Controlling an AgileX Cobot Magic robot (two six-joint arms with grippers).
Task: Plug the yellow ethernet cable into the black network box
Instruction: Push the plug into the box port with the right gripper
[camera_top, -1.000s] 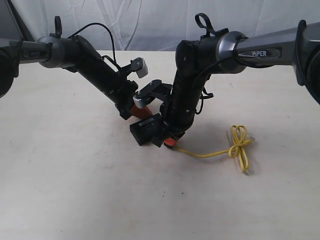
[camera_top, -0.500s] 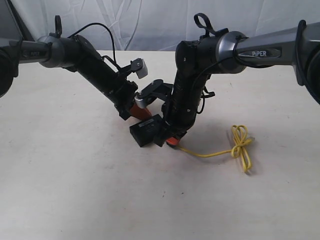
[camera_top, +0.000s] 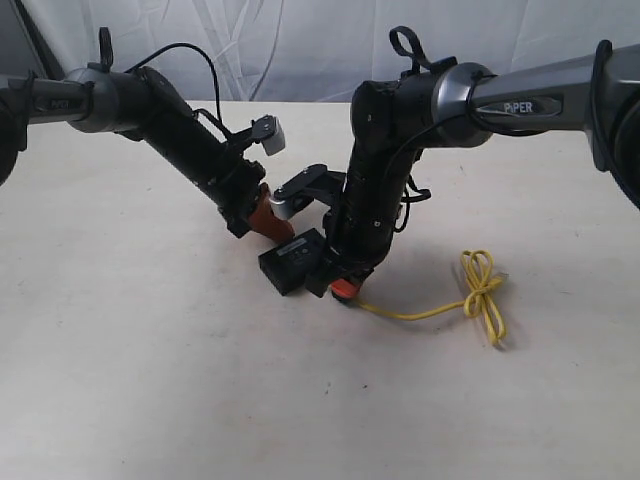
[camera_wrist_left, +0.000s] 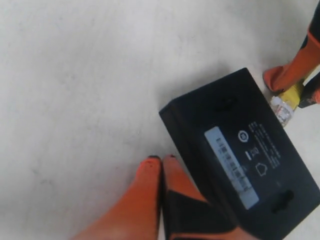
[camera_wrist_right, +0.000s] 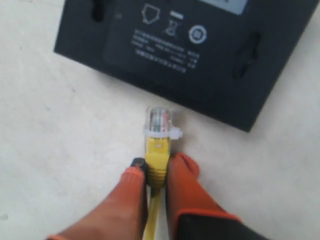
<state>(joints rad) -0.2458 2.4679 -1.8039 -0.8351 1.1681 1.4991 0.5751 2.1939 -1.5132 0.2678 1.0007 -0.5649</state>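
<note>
With right gripper (camera_wrist_right: 157, 167), pinches yellow cable (camera_wrist_right: 156, 150) behind its plug (camera_wrist_right: 159, 120), just short of black box (camera_wrist_right: 175, 50); with left gripper (camera_wrist_left: 161, 165), closed tight, holds nothing.

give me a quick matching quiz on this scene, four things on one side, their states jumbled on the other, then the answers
Things:
1 left pincer
2 right pincer
3 clear plug
4 black network box

States:
a lying flat, label up
b shut on the yellow ethernet cable
c shut, holding nothing
d just short of the box, not plugged in

Pairs: 1-c, 2-b, 3-d, 4-a
</note>
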